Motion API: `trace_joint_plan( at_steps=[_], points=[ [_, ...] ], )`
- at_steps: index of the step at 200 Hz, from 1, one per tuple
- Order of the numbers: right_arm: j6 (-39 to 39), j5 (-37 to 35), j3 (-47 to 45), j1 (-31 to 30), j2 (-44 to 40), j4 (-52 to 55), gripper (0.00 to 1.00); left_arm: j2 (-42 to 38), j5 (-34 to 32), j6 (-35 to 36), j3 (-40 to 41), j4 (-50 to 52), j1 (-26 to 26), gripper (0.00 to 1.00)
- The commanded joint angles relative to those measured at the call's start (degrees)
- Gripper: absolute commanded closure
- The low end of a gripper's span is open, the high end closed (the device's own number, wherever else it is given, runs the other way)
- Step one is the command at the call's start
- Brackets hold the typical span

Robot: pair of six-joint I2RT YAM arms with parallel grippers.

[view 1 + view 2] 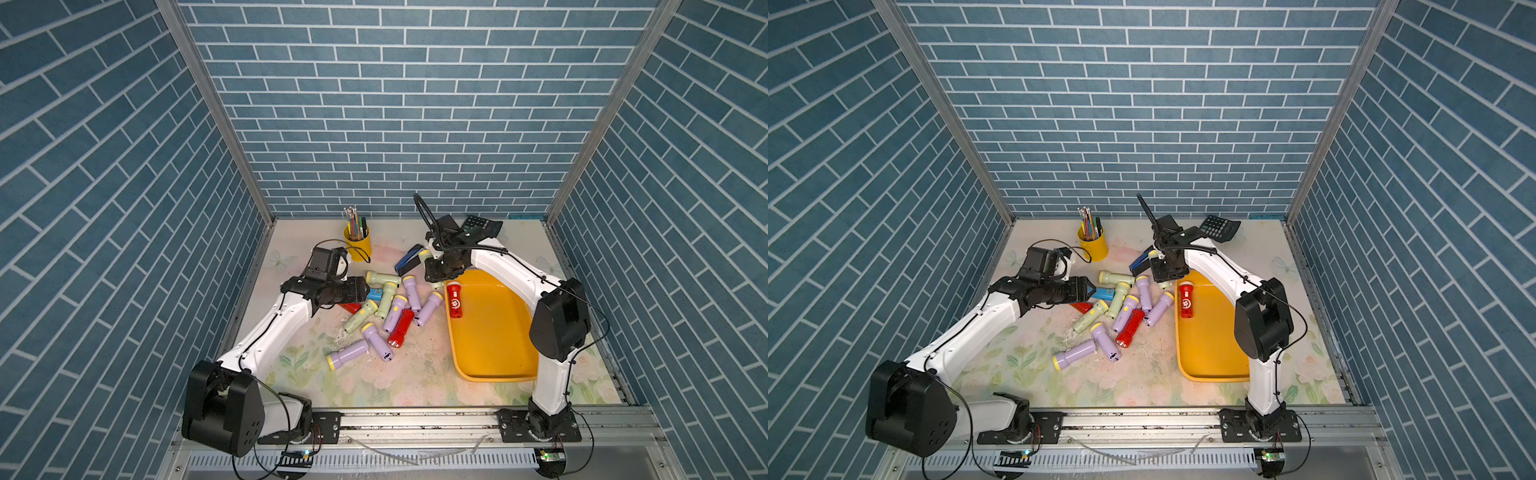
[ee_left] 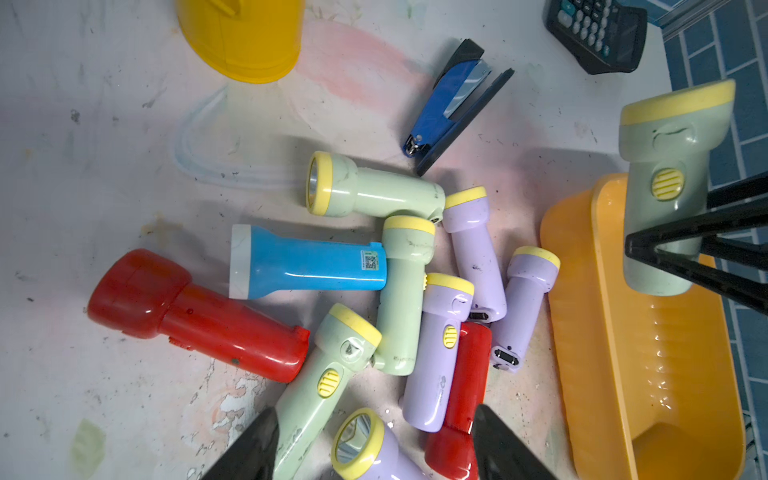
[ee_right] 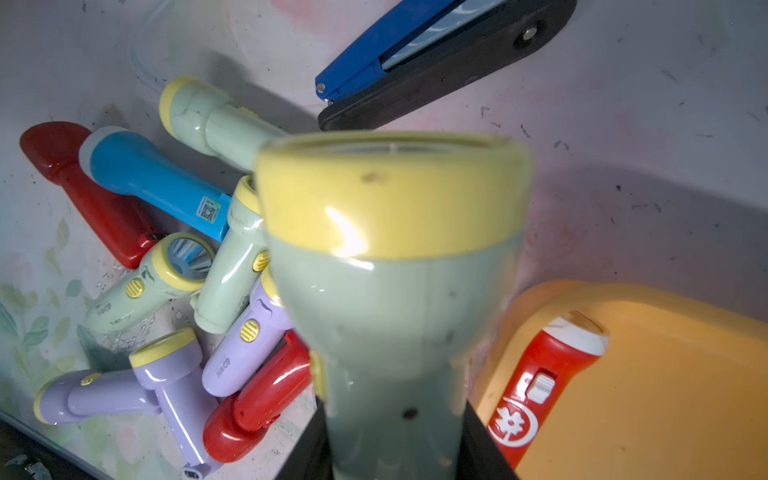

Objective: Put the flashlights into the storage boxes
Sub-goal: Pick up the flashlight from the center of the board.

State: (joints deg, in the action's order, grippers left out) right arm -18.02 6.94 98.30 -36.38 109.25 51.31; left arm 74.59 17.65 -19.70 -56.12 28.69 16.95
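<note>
Pale green flashlight (image 3: 390,291) sits clamped in right hand (image 3: 395,440), near yellow tray (image 1: 498,332) corner. Left hand (image 2: 374,449), jaws apart, hovers over loose flashlights (image 1: 428,309) on surface (image 1: 374,382).

Blue flashlight (image 2: 307,266), 9 o'clock edge of heap: small green-white sticker with QR code near tail end; fine print on it illegible.
Red flashlight (image 3: 540,382) in yellow tray (image 3: 665,415), at tray's 11 o'clock corner in both top views: white round emblem, flower-like sign, on barrel; no letters readable.
Lilac flashlight (image 3: 245,345), lying pale green flashlight (image 3: 137,291): faint printed logos, unreadable.
Calculator (image 2: 594,29), 1 o'clock of heap: key legends too small.
</note>
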Motion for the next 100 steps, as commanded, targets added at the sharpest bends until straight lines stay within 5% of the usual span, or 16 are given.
trace_joint_plan(
  at_steps=[1,100],
  points=[
    [-1.7,1.2,-2.4,0.8,-5.1,-0.8,0.64,0.7,-1.3,0.6,-2.9,-0.1,1.9,0.26],
    [-1.4,5.1,-16.3,12.8,-19.3,-0.2,0.64,12.8,-4.5,1.1,-14.4,-4.0,15.0,0.26]
  ],
)
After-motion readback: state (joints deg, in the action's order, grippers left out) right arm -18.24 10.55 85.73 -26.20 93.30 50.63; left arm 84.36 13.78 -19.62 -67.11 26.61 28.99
